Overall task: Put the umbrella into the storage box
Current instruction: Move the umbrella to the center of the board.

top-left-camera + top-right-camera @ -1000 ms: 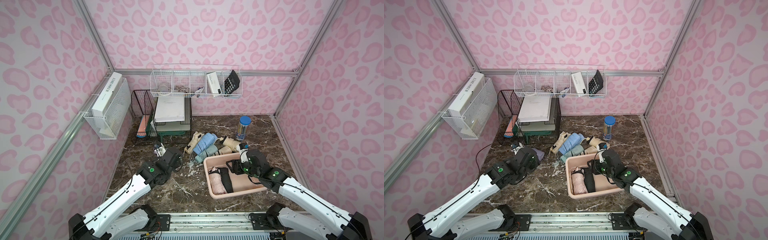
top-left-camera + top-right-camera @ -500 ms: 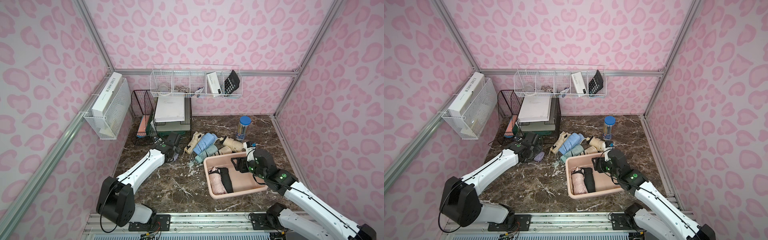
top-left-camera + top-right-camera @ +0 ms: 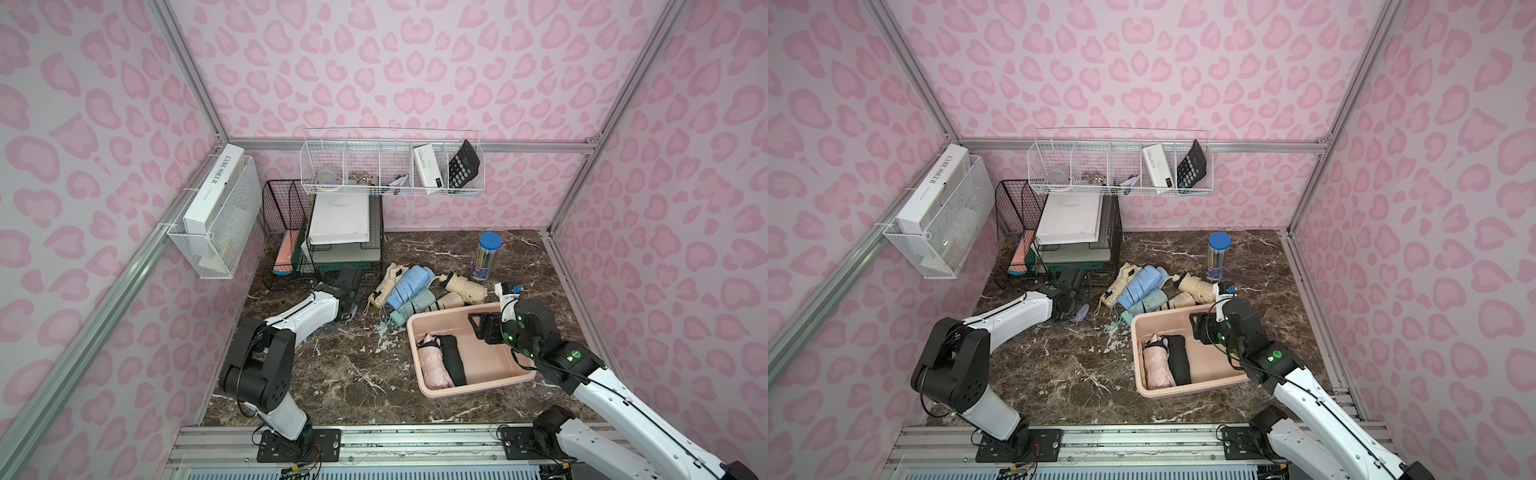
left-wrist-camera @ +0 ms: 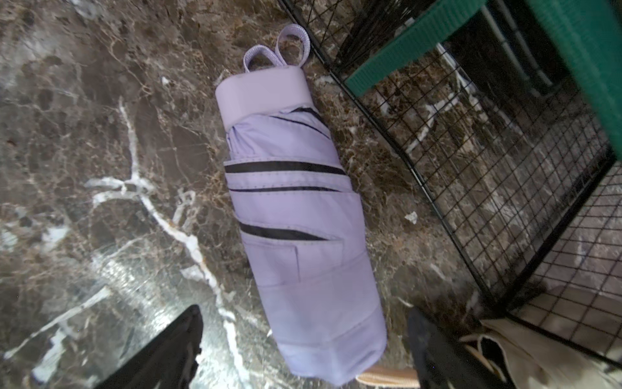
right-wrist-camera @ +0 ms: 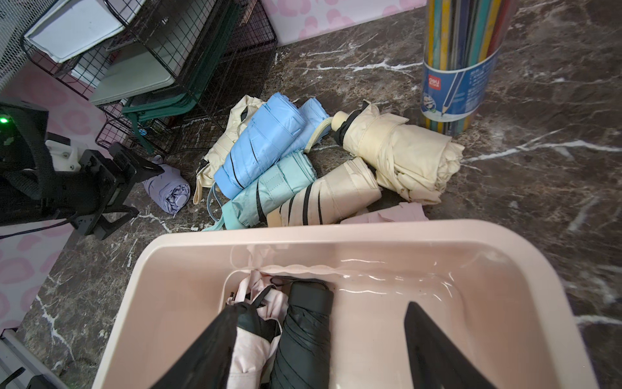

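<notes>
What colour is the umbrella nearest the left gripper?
Lilac, with thin black stripes; the left wrist view shows the umbrella best.

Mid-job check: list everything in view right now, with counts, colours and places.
table: 1, dark marble, underneath all
storage box: 1, pale pink, front right
boxed umbrellas: 2, pink and black, box's left end
piled umbrellas: 6, three cream, blue, mint, pink (partly hidden), behind box
loose umbrella: 1, lilac, beside rack
pencil tub: 1, clear with blue lid, back right
rack: 1, black wire, back left, holding papers
baskets: 2, white wire, back and left walls
calculator: 1, black, back basket
boxes: 2, white, one per basket
left gripper: 1, black, open above loose umbrella
right gripper: 1, black, open above storage box
</notes>
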